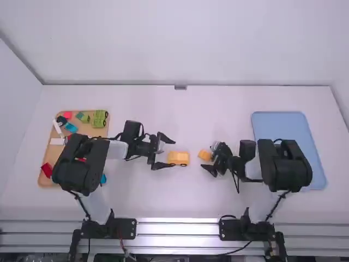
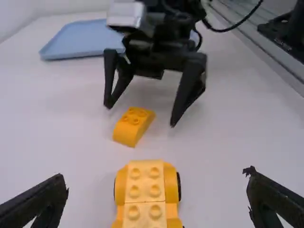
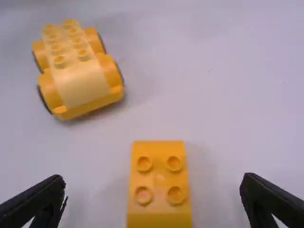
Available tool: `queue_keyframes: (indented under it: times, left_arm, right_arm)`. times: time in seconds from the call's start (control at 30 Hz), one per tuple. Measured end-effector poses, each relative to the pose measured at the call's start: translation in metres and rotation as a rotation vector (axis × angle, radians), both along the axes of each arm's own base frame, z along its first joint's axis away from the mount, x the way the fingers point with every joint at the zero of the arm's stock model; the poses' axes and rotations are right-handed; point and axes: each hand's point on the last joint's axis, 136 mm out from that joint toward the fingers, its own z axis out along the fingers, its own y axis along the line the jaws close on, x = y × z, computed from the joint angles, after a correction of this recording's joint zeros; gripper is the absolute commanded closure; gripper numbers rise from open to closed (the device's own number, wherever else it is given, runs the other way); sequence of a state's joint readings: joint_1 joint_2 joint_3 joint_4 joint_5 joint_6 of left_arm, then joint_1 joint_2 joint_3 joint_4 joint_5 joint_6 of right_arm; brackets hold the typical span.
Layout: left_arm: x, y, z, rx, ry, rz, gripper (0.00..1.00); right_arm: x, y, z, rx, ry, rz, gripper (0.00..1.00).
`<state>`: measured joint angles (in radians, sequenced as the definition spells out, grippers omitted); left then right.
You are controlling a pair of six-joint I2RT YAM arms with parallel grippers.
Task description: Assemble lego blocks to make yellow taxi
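Tabletop: white
Yellow brick: near the toy car
My left gripper: jaws spread beside the car
My right gripper: jaws spread near the car

Wht tbl, ylw car, ylw blk near, tan tray L, blue tray R

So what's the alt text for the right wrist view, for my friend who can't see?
Yellow four-stud block, lined up between the open fingers of the right gripper; beyond it, a studded, wheeled yellow car base.
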<state>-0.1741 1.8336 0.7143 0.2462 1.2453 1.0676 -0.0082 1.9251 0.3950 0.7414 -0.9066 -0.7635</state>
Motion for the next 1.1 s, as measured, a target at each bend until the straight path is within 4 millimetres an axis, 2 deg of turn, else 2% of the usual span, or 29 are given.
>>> queue_keyframes:
  times: [0.03, 0.1, 0.13, 0.2, 0.23, 0.3, 0.33, 0.4, 0.6, 0.77, 0.83, 0.97, 1.1]
  left_arm:
    - [0.000, 0.000, 0.000, -0.001, -0.001, -0.001, 0.01]
    - [-0.001, 0.000, 0.001, -0.007, -0.005, -0.006, 0.01]
    - [-0.001, 0.000, 0.002, -0.009, -0.005, -0.008, 0.01]
    - [-0.001, 0.000, 0.002, -0.010, -0.005, -0.008, 0.01]
    - [-0.001, -0.001, 0.002, -0.009, -0.003, -0.008, 0.01]
    - [-0.002, -0.001, 0.001, -0.006, 0.001, -0.009, 0.01]
    - [-0.002, -0.001, 0.000, -0.003, 0.003, -0.008, 0.01]
    - [-0.002, -0.001, -0.006, 0.027, 0.017, 0.004, 0.01]
    - [-0.003, -0.008, -0.027, 0.110, 0.018, 0.014, 0.01]
    - [0.003, -0.011, -0.047, 0.139, -0.003, 0.021, 0.01]
    - [0.008, -0.012, -0.052, 0.140, -0.009, 0.038, 0.01]
    - [0.015, -0.012, -0.061, 0.146, 0.014, 0.069, 0.01]
    - [0.015, -0.013, -0.069, 0.155, 0.028, 0.077, 0.01]
  right_arm:
    - [0.001, -0.001, -0.001, 0.000, 0.002, 0.003, 0.16]
    - [0.002, -0.003, -0.006, -0.005, 0.008, 0.020, 0.28]
    - [0.002, -0.003, -0.008, -0.005, 0.008, 0.031, 0.38]
    - [0.002, -0.002, -0.009, -0.003, 0.003, 0.044, 0.41]
    - [0.003, 0.000, -0.009, -0.004, -0.011, 0.059, 0.49]
    - [0.004, 0.001, -0.007, 0.000, -0.030, 0.072, 0.60]
    - [0.004, 0.002, -0.006, 0.002, -0.035, 0.076, 0.61]
    - [0.004, 0.002, -0.006, 0.002, -0.043, 0.083, 0.71]
    - [0.003, 0.008, 0.005, 0.066, -0.036, 0.109, 0.77]
    - [0.007, 0.015, 0.034, 0.121, -0.087, 0.141, 0.79]
    - [0.007, 0.025, 0.051, 0.127, -0.135, 0.176, 0.79]
    - [-0.004, 0.045, 0.067, 0.115, -0.141, 0.235, 0.80]
    - [-0.010, 0.064, 0.064, 0.066, -0.099, 0.274, 0.82]
